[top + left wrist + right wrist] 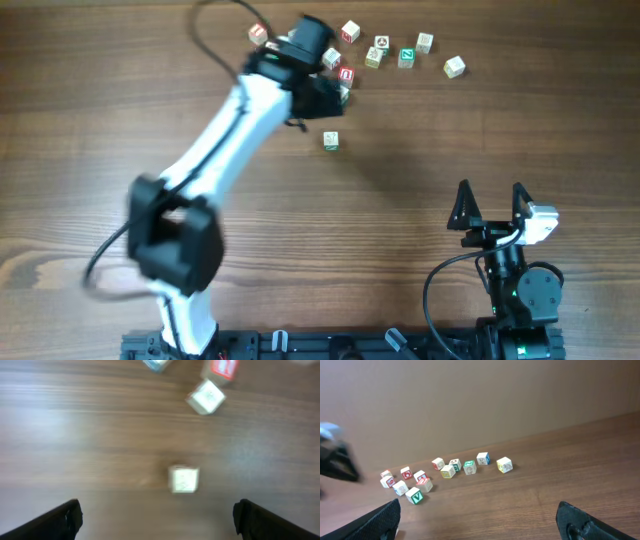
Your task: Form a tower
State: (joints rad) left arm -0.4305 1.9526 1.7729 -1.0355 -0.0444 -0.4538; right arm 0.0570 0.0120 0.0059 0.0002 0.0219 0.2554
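Overhead, left gripper, fingers wide, hangs upper-centre beside a green-printed cube; right gripper gapes too; a hasty sweep could scatter neighbouring cubes.

We see a brown wood-grain tabletop, smooth with a faint satin sheen. The cubes look like pale bare wood with coloured printed faces. The left arm wears glossy white plastic; the right gripper is matt black.

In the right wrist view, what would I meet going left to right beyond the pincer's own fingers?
Left arm, green V cube, green-edged cube, blue-edged cube, rightmost cube; the bunched cubes overlap.
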